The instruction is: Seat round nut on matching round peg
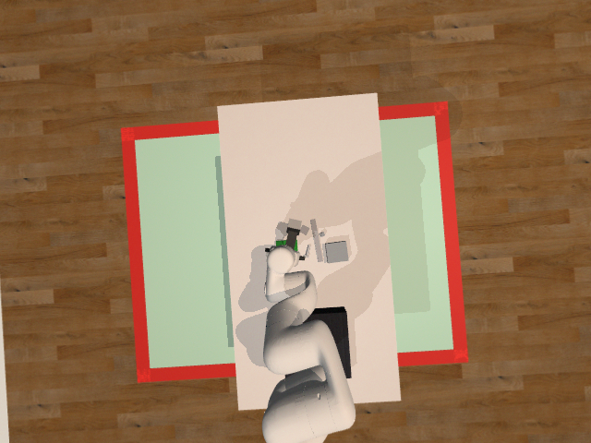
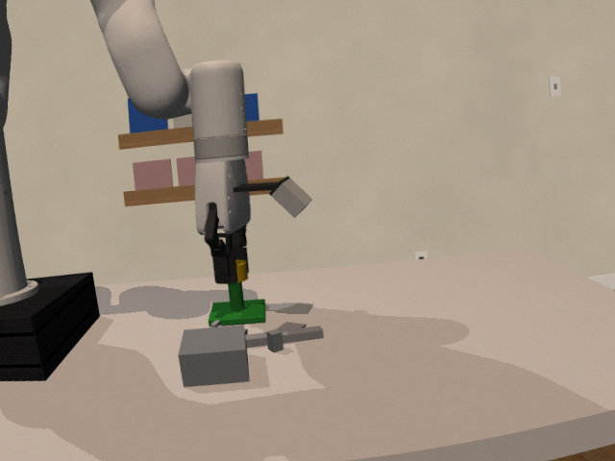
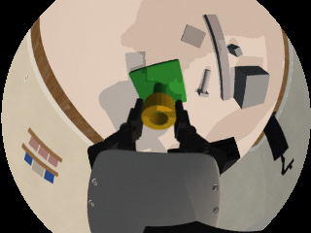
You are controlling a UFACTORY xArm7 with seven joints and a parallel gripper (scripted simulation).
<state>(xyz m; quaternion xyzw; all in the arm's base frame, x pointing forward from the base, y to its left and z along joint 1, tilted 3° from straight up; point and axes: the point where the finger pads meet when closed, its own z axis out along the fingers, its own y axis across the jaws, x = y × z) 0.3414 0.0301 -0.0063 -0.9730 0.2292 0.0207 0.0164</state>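
Note:
My gripper [image 2: 229, 270] is shut on the yellow round nut [image 2: 241, 269] and holds it at the top of the green round peg [image 2: 235, 293]. The peg stands upright on its flat green base [image 2: 236, 312] on the table. In the wrist view the nut [image 3: 158, 111] sits between my dark fingers, right over the green base [image 3: 159, 82], and hides the peg. From above, my wrist covers most of the base, and only a green edge [image 1: 286, 244] shows.
A grey block [image 2: 213, 354] sits in front of the green base, with small grey pieces [image 2: 282, 336] to its right. The black arm mount [image 2: 44, 322] is at the left. Shelves with coloured boxes hang on the back wall.

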